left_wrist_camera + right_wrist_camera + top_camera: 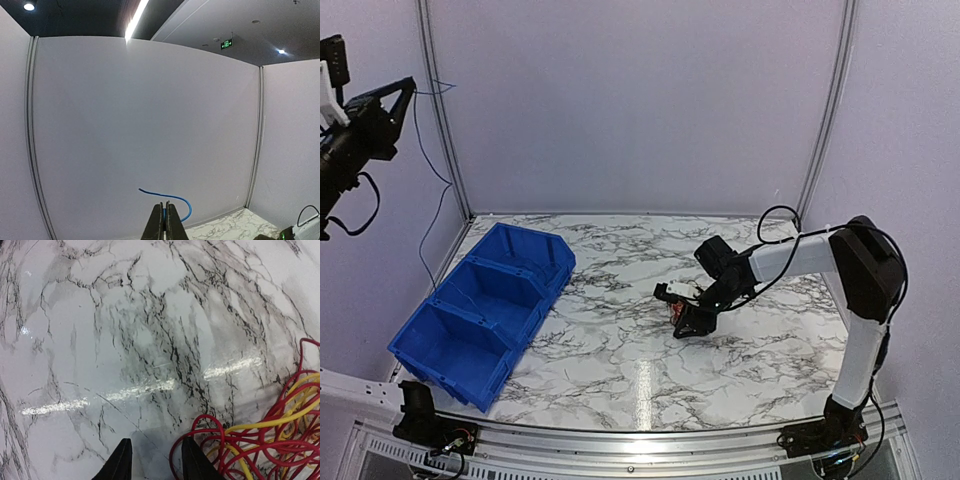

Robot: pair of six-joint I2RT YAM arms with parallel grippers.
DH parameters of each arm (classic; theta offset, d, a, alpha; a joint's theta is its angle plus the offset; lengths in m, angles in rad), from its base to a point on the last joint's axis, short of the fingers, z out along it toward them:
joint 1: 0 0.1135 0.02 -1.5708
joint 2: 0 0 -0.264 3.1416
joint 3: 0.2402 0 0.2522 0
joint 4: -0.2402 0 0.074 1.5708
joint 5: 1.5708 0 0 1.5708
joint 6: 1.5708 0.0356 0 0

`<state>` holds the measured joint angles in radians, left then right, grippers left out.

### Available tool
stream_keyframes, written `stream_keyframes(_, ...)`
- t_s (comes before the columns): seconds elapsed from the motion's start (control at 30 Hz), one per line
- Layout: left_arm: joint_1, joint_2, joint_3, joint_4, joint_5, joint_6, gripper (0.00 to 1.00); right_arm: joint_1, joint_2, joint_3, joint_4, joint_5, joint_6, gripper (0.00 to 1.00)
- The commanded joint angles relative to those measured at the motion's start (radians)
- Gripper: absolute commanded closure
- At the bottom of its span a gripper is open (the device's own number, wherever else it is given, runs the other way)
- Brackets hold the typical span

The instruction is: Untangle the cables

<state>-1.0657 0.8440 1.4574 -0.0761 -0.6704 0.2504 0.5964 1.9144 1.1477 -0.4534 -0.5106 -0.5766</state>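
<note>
Two arm bases sit at the near rail; glossy marble-look table [620, 370] with black veins and glare streaks, plain white walls, metal corner posts; left to right: left gripper [165, 205] way up by the wall, jaws pinched tight on one blue cable [167, 195] that dangles toward the table's left corner; three blue bins [480, 310] in a row; right gripper [156, 460] low over mid-table, jaws apart on nothing; one red and yellow tangle [260, 440] just beside its right finger.
</note>
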Motion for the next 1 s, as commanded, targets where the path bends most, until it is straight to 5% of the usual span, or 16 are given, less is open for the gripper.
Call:
stream_keyframes(0.0, 0.004, 0.044, -0.017, -0.055, 0.009, 0.016, 1.00, -0.004, -0.067, -0.018, -0.080, 0.037, -0.030, 0.64)
stream_keyframes(0.27, 0.004, 0.086, -0.045, -0.056, -0.013, -0.020, 1.00, -0.004, -0.187, -0.072, -0.129, 0.016, -0.112, 0.52)
stream_keyframes(0.57, 0.021, 0.227, -0.054, -0.071, -0.028, -0.064, 1.00, -0.004, -0.239, -0.068, -0.221, -0.092, -0.188, 0.50)
stream_keyframes(0.97, 0.222, 0.372, 0.031, -0.122, 0.179, -0.195, 1.00, -0.004, -0.222, -0.065, -0.266, -0.105, -0.230, 0.49)
